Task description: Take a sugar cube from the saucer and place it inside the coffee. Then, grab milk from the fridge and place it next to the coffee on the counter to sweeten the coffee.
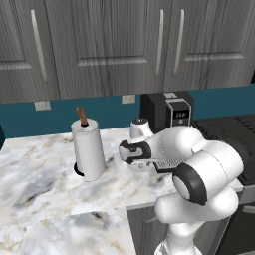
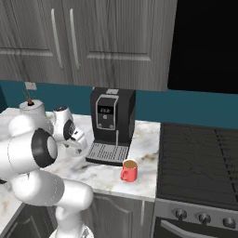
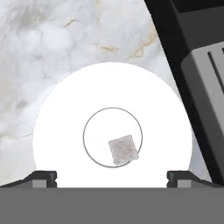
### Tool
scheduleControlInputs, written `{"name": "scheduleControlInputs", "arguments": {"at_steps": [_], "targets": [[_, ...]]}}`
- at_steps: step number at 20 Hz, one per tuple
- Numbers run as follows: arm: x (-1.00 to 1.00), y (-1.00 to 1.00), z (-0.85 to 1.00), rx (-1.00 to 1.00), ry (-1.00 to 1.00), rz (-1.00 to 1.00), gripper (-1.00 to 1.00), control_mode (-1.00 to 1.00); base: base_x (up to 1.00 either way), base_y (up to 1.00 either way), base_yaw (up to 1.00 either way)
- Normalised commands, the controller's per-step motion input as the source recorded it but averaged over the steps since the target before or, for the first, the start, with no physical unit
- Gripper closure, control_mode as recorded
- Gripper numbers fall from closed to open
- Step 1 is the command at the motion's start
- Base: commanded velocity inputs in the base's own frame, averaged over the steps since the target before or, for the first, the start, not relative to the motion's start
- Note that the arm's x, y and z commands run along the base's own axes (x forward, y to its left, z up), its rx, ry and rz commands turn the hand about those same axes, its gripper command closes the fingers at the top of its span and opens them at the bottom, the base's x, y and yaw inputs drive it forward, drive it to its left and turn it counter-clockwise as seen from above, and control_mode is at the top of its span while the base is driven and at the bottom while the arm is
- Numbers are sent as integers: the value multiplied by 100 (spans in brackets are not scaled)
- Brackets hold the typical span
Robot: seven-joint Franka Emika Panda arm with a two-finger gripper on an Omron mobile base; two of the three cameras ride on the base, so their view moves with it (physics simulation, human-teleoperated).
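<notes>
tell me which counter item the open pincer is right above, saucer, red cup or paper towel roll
The saucer, the white dish holding the sugar cube, framed between the pincer tips.

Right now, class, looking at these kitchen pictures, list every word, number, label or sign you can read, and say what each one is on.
Nothing can be read with certainty.
Coffee machine: its small lit display shows pale marks, too blurred to read.
Red cup: no lettering visible.
Paper towel roll: plain, no print.
Saucer and sugar cube: no marks.
</notes>
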Motion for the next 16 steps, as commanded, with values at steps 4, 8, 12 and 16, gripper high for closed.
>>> {"name": "scheduleControlInputs", "arguments": {"at_steps": [4,8,12,16], "targets": [[24,0,-23,-1,0,-5,-100,-100,0,0,0],[17,0,-32,0,0,-5,-100,-100,0,0,0],[16,0,-24,0,0,-5,-100,-100,0,0,0],[-7,0,-25,0,0,-2,-100,-100,0,0,0]]}}
